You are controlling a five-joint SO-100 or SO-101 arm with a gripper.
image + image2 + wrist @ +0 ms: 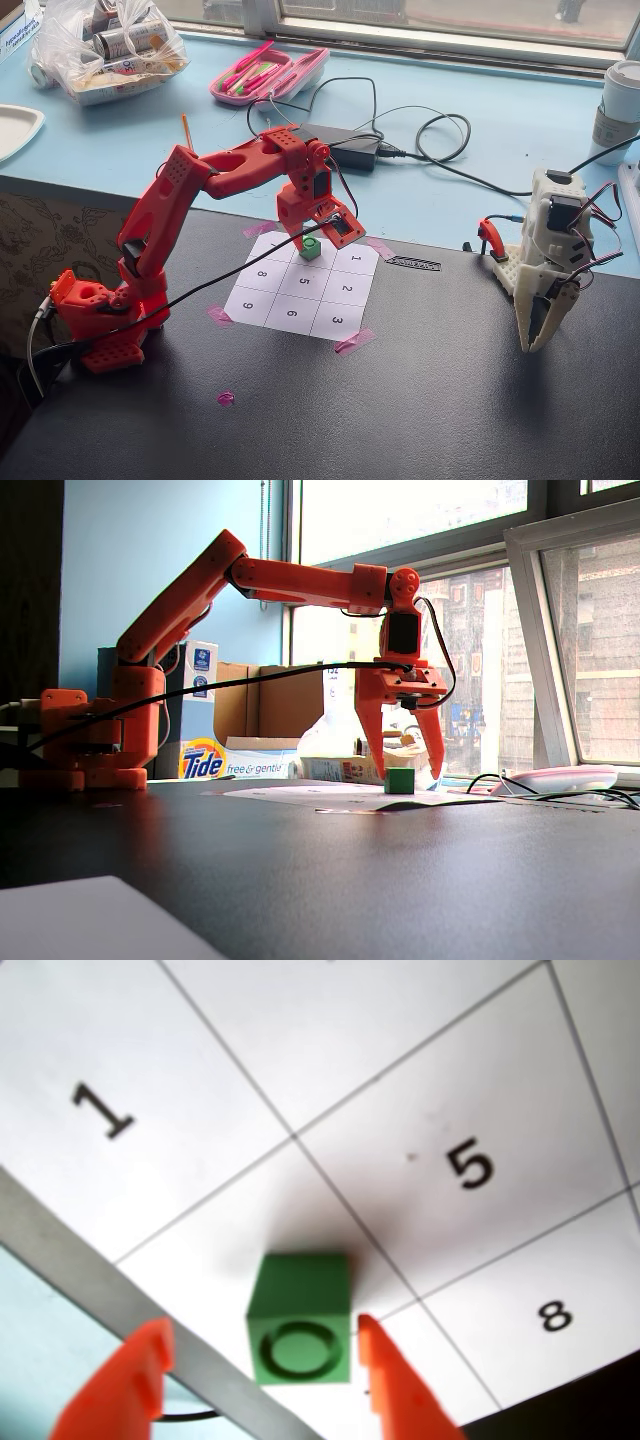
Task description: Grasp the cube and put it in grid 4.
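— One green cube (pixel 300 1315), where is it sitting?

— It is resting on grid 4 (pixel 215 1260), the white paper cell next to cells 1 and 5, with its round stud showing on top in the wrist view. The red gripper (pixel 262 1380) is hanging over it, fingers apart, one on each side, not touching.

— What is lying around it?

— The numbered sheet (pixel 300 285) is lying flat on a dark table (pixel 430 400), taped at its corners with pink tape (pixel 353 343). Open dark surface is spreading toward the near edge. A pale blue sill (pixel 480 130) with black cables (pixel 440 135) is running behind, under a window.
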